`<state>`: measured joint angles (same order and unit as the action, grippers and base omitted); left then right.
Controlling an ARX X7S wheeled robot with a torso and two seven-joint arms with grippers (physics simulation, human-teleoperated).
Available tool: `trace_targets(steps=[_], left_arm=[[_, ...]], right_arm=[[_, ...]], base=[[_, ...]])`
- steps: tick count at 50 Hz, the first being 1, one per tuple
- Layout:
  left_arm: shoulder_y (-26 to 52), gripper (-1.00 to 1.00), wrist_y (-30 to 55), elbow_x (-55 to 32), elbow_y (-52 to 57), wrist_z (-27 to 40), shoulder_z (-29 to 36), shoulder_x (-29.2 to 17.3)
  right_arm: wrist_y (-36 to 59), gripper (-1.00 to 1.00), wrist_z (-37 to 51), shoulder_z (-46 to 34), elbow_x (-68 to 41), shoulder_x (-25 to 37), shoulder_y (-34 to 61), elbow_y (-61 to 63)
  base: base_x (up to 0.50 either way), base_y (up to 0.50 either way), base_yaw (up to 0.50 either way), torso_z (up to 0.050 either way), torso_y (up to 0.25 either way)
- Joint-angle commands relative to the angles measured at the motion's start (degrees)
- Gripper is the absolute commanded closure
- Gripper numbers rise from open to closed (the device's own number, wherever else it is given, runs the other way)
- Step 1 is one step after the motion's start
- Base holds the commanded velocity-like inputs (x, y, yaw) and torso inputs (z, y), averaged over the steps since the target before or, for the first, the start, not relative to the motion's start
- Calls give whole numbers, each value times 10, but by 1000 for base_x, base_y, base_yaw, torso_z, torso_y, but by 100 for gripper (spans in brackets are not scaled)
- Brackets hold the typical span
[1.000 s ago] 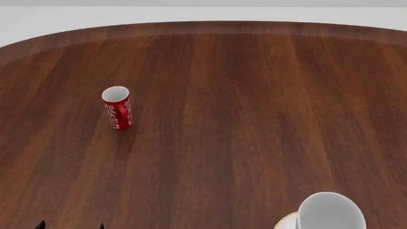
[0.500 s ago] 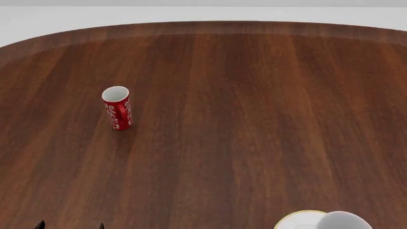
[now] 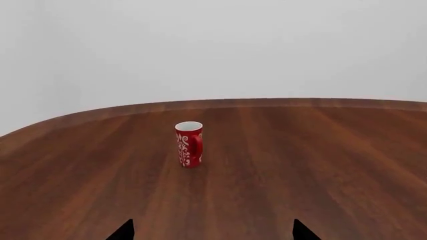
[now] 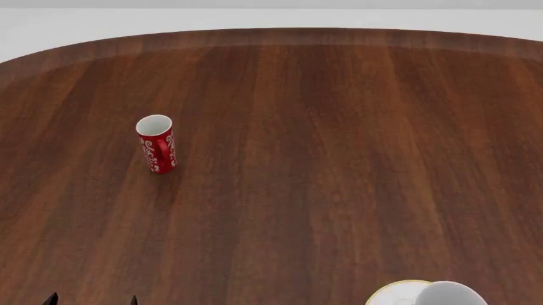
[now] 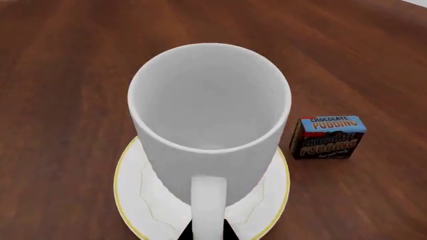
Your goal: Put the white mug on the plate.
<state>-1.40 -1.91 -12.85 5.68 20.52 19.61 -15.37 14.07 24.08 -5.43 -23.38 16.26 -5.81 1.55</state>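
Observation:
The white mug (image 5: 210, 125) stands upright over the plate (image 5: 137, 202), its handle (image 5: 208, 205) turned toward the right wrist camera. My right gripper (image 5: 207, 234) is shut on the handle, with a black fingertip showing on each side of it. I cannot tell whether the mug's base touches the plate. In the head view the mug (image 4: 449, 294) and plate (image 4: 392, 296) sit at the near right edge; the right gripper is out of that view. My left gripper (image 3: 212, 232) is open and empty low over the table, also showing in the head view (image 4: 93, 300).
A small red mug with white swirls (image 4: 157, 144) stands upright left of centre, ahead of the left gripper (image 3: 189, 144). A chocolate pudding box (image 5: 327, 137) lies on the wooden table (image 4: 339, 159) close beside the plate.
The white mug has come down over the plate in the right gripper and now shows smaller and lower in the head view. In the last half second it shifted slightly left. The left arm has not moved.

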Motion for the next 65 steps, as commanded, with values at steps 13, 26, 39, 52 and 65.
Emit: trace_targets(steps=[13, 26, 39, 52, 65], left_arm=[[-1, -100, -5, -2, -1, 4, 3, -4], [0, -100, -6, -2, -2, 7, 6, -5], [-1, -100, -8, -3, -4, 10, 8, -6], [-1, -100, -8, -5, -1, 13, 10, -9], [-3, -100, -8, -7, 8, 17, 10, -11]], right_arm=[[-26, 100, -20, -7, 12, -8, 26, -69], [-28, 100, -23, -12, 14, -6, 38, -93], [-40, 100, -32, -15, 14, -10, 47, -124], [-43, 100, -33, -21, 14, -12, 51, -133], [-27, -100, -23, -23, 12, -5, 47, -104]], base=[[0, 0, 0, 0, 0], [0, 0, 0, 0, 0], [0, 0, 0, 0, 1], [0, 0, 0, 0, 0], [0, 0, 0, 0, 0]])
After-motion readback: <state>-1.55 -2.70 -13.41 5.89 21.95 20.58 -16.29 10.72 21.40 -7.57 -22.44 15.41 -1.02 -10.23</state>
